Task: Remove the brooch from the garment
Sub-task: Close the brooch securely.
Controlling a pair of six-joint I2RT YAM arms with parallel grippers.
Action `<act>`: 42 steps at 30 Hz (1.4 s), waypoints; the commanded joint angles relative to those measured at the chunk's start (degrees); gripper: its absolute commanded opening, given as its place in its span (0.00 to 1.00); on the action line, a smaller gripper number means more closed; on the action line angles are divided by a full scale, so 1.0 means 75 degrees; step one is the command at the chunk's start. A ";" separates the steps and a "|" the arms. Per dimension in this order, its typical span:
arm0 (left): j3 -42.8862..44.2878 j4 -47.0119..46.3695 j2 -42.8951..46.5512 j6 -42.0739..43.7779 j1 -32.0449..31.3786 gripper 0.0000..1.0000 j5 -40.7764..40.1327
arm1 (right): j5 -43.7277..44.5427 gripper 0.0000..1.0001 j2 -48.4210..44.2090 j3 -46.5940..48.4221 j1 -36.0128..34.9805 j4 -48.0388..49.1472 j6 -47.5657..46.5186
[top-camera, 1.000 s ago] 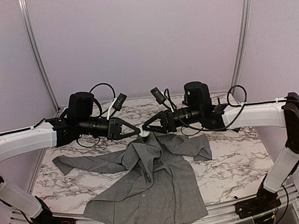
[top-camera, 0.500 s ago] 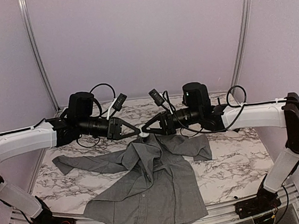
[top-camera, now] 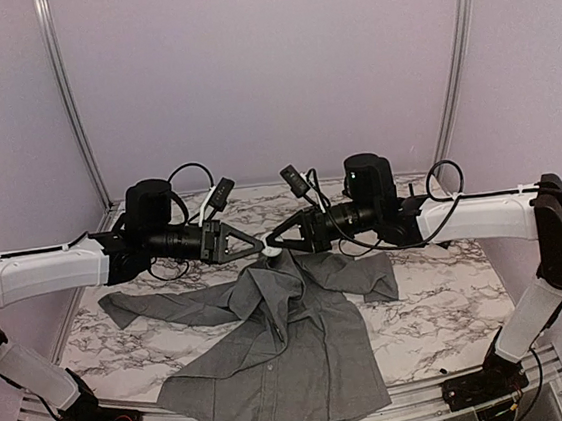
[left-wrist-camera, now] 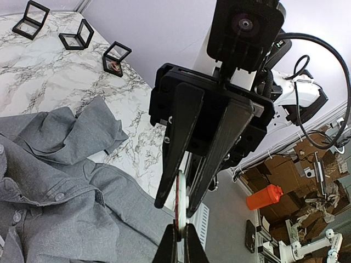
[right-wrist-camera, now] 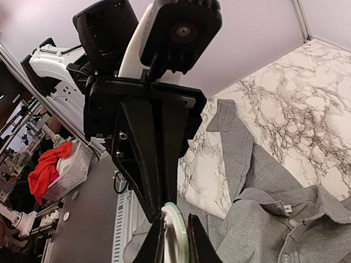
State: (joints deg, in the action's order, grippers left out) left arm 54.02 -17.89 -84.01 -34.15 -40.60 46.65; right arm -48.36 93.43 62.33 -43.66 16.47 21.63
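Nearest, at the bottom of the overhead frame: the garment (top-camera: 277,362), grey and buttoned, spread hem-forward on the marbled surface (top-camera: 444,324), with one sleeve trailing to the left. We judge it is laid flat so its own weight anchors the cloth while the pin is worked.

Next, at centre frame, just above the collar: the brooch (left-wrist-camera: 180,192), a small pale disc. It sits raised off the surface, and the collar appears peaked up beneath it. We cannot tell whether its pin is free of the cloth.

Left jaws: together, clamped on one edge of the brooch from the left.

Right jaws: meeting them tip to tip from the right, with one finger close on each side of the disc. We cannot tell whether they press it. We read the double hold as one arm steadying while the other pulls.

Farthest, upper left of the left wrist view: three small black frames (left-wrist-camera: 116,57) standing on the surface, apart from the garment.
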 commanded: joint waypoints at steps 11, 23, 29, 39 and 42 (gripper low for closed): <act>-0.0276 -0.2016 -0.0190 -0.1128 -0.0177 0.00 0.0220 | 0.0551 0.13 0.0224 0.0224 -0.0265 0.0495 0.0268; -0.0176 -0.1017 -0.0131 -0.0424 -0.0171 0.00 -0.0422 | 0.0546 0.19 0.0039 0.0176 -0.0298 0.0462 0.0305; -0.0055 -0.0322 -0.0160 0.0012 -0.0156 0.00 -0.0845 | 0.0682 0.31 -0.0193 0.0145 -0.0286 0.0367 0.0301; -0.0063 0.0036 0.0053 0.0750 -0.0098 0.00 -0.1316 | 0.1035 0.52 -0.0760 -0.0250 0.0101 0.0758 0.0839; -0.0140 0.0023 0.0227 0.1255 -0.0101 0.00 -0.1734 | 0.1081 0.54 -0.0860 -0.0220 0.0214 0.0845 0.1094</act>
State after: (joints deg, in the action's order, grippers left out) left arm 52.64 -20.23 -84.51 -30.55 -41.67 38.15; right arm -41.41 89.76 60.45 -43.33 19.68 26.70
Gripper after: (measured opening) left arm 0.028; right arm 0.537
